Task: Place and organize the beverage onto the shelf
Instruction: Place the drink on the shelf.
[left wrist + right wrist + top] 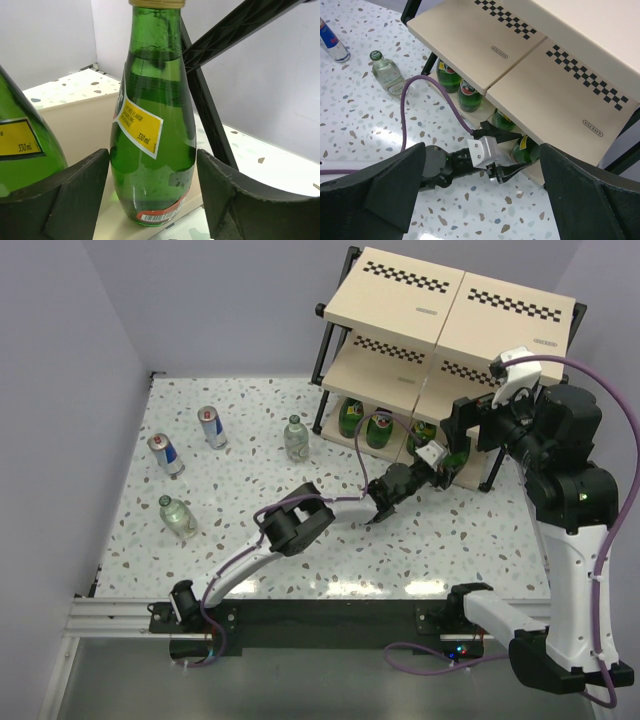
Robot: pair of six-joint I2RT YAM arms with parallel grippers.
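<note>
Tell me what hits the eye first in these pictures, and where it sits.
The three-tier shelf stands at the far right of the table, with green bottles on its bottom board. The left tool reaches in there, its jaws close on either side of one green bottle. Two cans and two clear bottles stand loose on the table's left side.

So the speckled table has the shelf standing at its back right corner, with four green bottles lined up on the lowest board. Out on the tabletop to the left, two blue-and-silver cans and two clear bottles stand scattered, apart from each other.
</note>
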